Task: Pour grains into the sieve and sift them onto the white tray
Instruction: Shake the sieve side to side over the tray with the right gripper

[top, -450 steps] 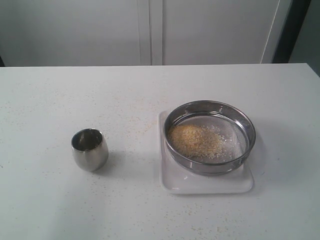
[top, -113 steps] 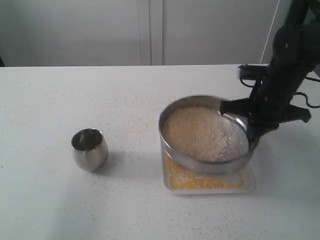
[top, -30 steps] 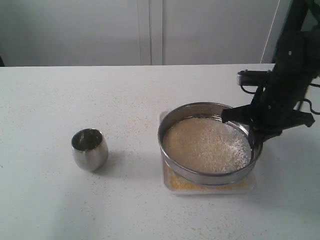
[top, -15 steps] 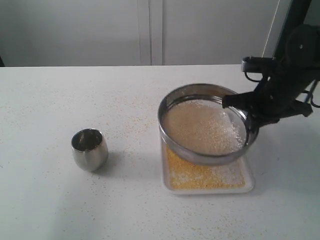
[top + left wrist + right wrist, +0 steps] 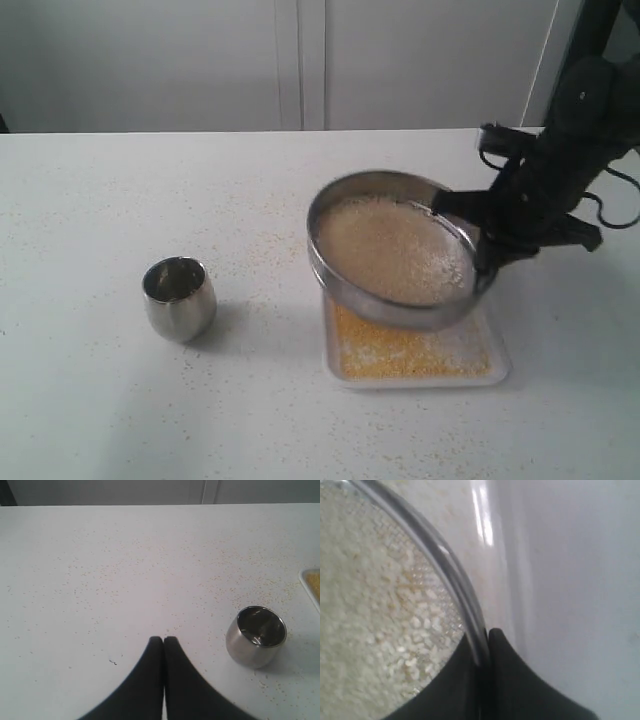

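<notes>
Grains [image 5: 390, 250] look mostly sorted to me. Going big to small:

The counter [image 5: 120, 200] has loose granules scattered all over it, so some of the batch missed its target.

The white tray [image 5: 418, 382] lies below and a little to the near side of your right end effector [image 5: 480, 243]. It carries a layer of fine golden bits [image 5: 400, 352] across most of its floor, so a good share has dropped through.

The sieve [image 5: 372, 303] hangs off that same end effector, lifted clear of the tray and tilted, over the tray's far part. What's left on the mesh is mainly the coarse pale stuff, spread wide. In the wrist view I can make out a few yellowish bits mixed in.

The steel cup [image 5: 256, 636] stands upright on the counter, off to one side of your left end effector [image 5: 163, 641] and apart from it. It looks empty, so I'd call the pouring done.

My guess at what's left: a bit more shaking, then set the sieve down.

Right end effector: nearly closed, pinching the sieve's rim [image 5: 470, 615], one finger inside the ring and one outside. Left end effector: fingers pressed together, holding nothing, hovering above bare counter.
</notes>
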Controlling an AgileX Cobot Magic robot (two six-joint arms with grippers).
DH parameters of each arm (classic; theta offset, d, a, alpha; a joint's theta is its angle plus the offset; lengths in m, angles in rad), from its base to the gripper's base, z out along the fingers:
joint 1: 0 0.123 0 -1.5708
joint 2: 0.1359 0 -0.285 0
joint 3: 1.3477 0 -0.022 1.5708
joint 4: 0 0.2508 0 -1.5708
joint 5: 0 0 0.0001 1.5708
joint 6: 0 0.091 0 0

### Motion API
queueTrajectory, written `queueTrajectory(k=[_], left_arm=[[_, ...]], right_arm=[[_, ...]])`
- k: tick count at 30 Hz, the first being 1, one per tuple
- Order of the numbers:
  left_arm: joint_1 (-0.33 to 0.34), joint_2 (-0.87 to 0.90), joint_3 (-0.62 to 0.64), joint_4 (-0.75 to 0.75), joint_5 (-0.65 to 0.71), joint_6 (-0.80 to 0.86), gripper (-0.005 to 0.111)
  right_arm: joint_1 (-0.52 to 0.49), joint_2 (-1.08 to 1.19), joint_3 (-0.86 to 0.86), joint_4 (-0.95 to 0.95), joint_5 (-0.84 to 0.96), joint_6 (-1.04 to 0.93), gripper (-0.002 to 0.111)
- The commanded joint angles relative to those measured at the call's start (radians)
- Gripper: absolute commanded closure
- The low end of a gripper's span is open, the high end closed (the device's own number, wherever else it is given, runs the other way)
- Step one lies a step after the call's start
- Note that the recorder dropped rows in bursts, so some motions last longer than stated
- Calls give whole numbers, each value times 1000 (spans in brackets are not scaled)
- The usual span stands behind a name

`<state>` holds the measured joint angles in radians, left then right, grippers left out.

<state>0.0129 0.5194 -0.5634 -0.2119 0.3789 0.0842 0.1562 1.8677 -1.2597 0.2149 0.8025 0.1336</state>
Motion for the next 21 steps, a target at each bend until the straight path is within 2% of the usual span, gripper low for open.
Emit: queueTrajectory(k=[1, 2, 3, 4, 5, 8, 15, 21], left_arm=[[2, -8, 5, -4, 2, 2, 107], [2, -8, 5, -4, 2, 2, 107], [2, -8, 5, -4, 2, 2, 107], [2, -8, 5, -4, 2, 2, 107], [2, -8, 5, -4, 2, 2, 107], [2, -8, 5, -4, 2, 2, 107], [2, -8, 5, -4, 2, 2, 107], [2, -8, 5, -4, 2, 2, 107]], right_arm=[[24, -181, 222, -159, -263, 131, 108], [22, -90, 142, -94, -269, 129, 108], [12, -1, 34, -90, -133, 136, 108], [10, 60, -57, -77, 76, 136, 108], [12, 72, -74, -130, 118, 115, 108], [16, 21, -43, -182, 42, 166, 108], [16, 7, -43, -183, 36, 159, 108], [12, -5, -7, -94, -8, 79, 108]])
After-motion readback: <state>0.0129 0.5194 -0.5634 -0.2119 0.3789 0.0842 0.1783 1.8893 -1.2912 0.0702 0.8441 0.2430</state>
